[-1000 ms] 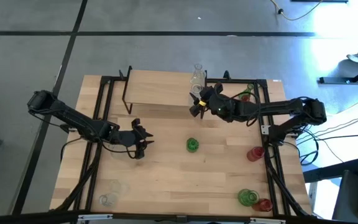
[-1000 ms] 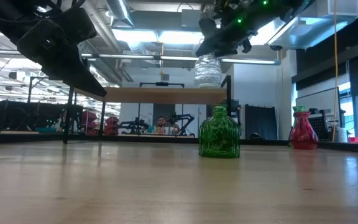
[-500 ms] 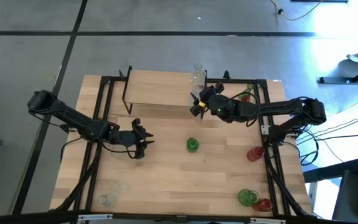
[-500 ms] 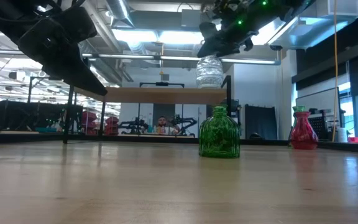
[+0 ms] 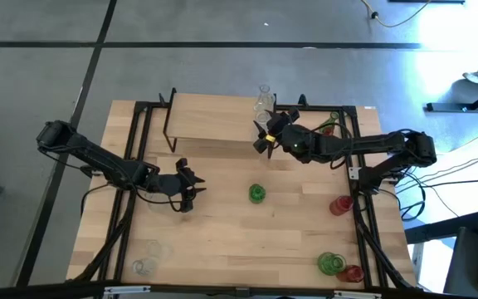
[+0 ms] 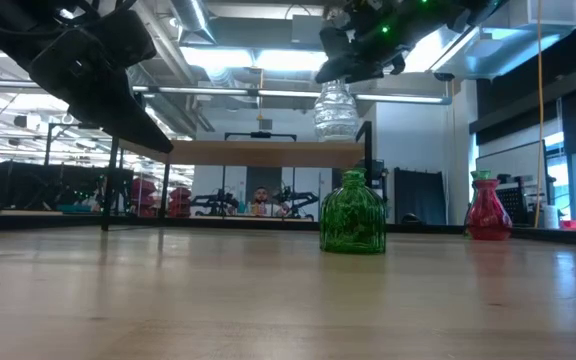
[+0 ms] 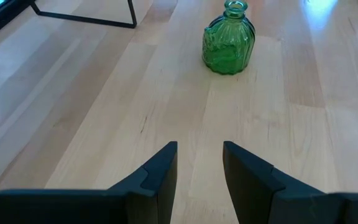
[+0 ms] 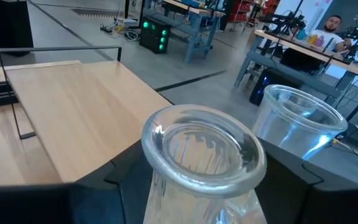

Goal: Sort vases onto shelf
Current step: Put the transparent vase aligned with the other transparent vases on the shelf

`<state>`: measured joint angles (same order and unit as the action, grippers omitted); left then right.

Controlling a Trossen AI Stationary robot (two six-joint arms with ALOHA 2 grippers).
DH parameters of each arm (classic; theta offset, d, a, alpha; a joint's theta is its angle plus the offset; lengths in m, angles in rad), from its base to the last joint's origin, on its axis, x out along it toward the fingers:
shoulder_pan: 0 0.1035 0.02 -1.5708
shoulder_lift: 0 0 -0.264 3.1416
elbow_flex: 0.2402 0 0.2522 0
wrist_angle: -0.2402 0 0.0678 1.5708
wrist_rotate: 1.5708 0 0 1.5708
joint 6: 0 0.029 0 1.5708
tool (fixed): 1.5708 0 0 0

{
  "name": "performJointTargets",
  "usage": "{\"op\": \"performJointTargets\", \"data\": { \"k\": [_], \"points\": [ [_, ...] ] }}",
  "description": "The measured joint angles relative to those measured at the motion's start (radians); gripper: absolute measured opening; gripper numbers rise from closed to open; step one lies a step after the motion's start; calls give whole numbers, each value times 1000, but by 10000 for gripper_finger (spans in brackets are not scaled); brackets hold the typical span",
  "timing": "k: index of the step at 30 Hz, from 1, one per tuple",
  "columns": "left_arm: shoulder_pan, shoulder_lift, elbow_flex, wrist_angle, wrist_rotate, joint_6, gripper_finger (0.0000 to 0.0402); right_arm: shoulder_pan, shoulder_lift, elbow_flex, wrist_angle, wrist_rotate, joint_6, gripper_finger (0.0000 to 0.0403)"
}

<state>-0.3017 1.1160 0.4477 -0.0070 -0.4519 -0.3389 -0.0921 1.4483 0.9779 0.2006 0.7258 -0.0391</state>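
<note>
Releasing clear vase [image 5: 263, 103] onto shelf [image 5: 214, 116]

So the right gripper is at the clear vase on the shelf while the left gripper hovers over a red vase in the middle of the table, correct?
Not quite: that vase is green, as the left wrist view shows. The right gripper is at the clear vase on the shelf, and the left gripper hovers near mid-table.

A light wooden table [image 5: 222, 241] is framed by black metal rails [image 5: 363, 228] over a grey concrete floor [image 5: 222, 50]. Workbenches [image 8: 303, 53] and a seated person [image 8: 334, 28] are seen beyond.
</note>
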Motion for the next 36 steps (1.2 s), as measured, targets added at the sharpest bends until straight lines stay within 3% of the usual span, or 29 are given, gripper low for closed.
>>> {"op": "performJointTargets", "data": {
  "k": [6, 16, 27, 36],
  "points": [
    [0, 0, 0, 0, 0, 0, 122, 0, 0, 0, -10, 16, -3, 241],
    [0, 0, 0, 0, 0, -1, 122, 0, 0, 0, 22, 25, -29, 310],
    [0, 0, 0, 0, 0, 0, 122, 3, -48, 12, 27, 26, -104, 316],
    [0, 0, 0, 9, 0, 1, 122, 172, -193, 37, -23, 22, -253, 316]
  ]
}}
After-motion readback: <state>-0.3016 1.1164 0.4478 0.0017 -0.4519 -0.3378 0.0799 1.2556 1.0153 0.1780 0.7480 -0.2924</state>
